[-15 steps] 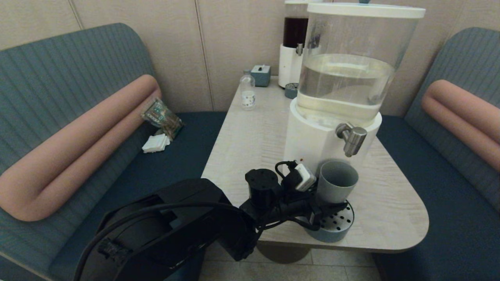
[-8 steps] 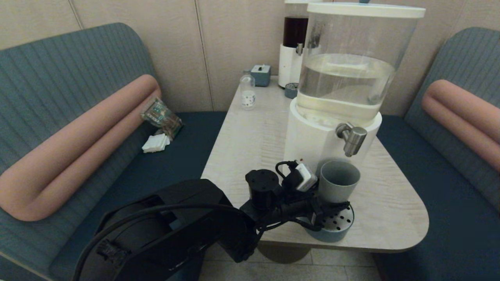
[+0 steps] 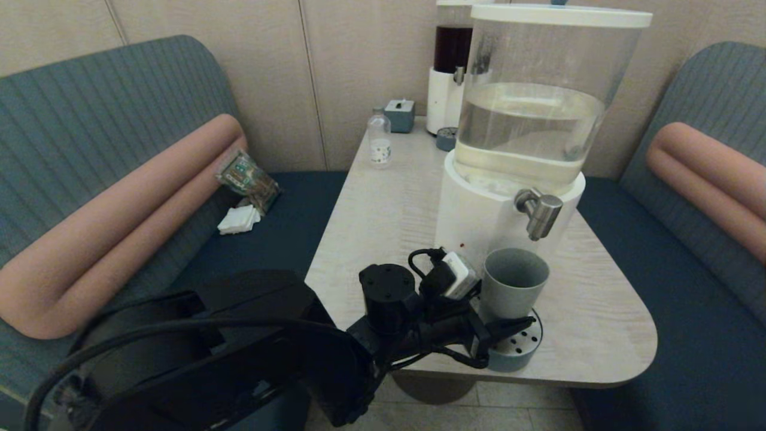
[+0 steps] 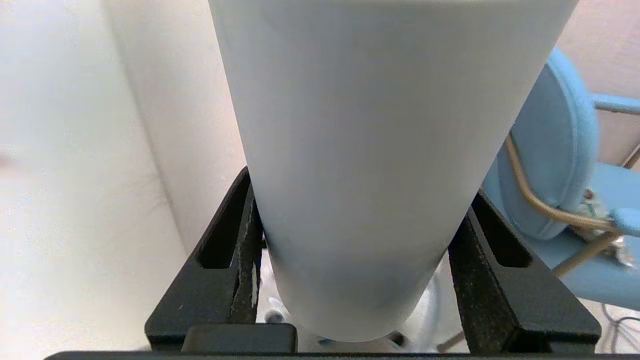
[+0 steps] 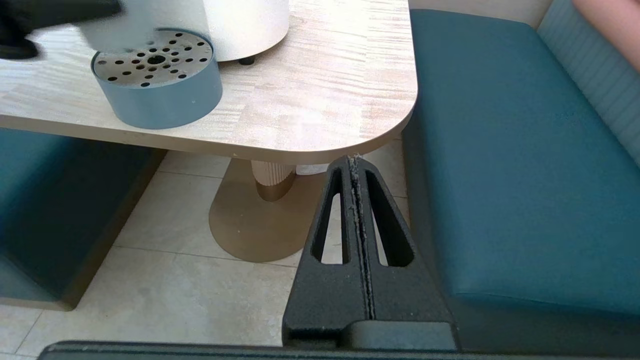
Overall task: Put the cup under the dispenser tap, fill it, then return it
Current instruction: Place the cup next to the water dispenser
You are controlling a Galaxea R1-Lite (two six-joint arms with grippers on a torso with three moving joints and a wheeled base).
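Because the large dispenser (image 3: 526, 149) with its clear tank and white base is set near the front corner of the surface (image 3: 383, 203), its downturned metal tap (image 3: 541, 212) is brought within reach of the left arm, and the round perforated drip tray (image 3: 517, 347) is parked beneath it to catch spills. The tray is seen in the right wrist view (image 5: 157, 80) just beside the dispenser's base, close to the surface edge.

The cup (image 3: 513, 284) is held upright over the tray, its open mouth slightly to the robot's left of and below the tap; it is judged not quite centred under the spout, as it is being lifted off the tray to be returned. It is kept upright so that liquid can be carried back without loss.

The left tool (image 3: 491, 326) is clamped on the cup low on its wall, a finger pressed to each side as shown in the left wrist view (image 4: 350, 280); the low hold leaves the rim free of the tap.

The right tool (image 5: 357, 210) is parked off the surface, above the floor beside the bench seat, its fingers pressed together on nothing.
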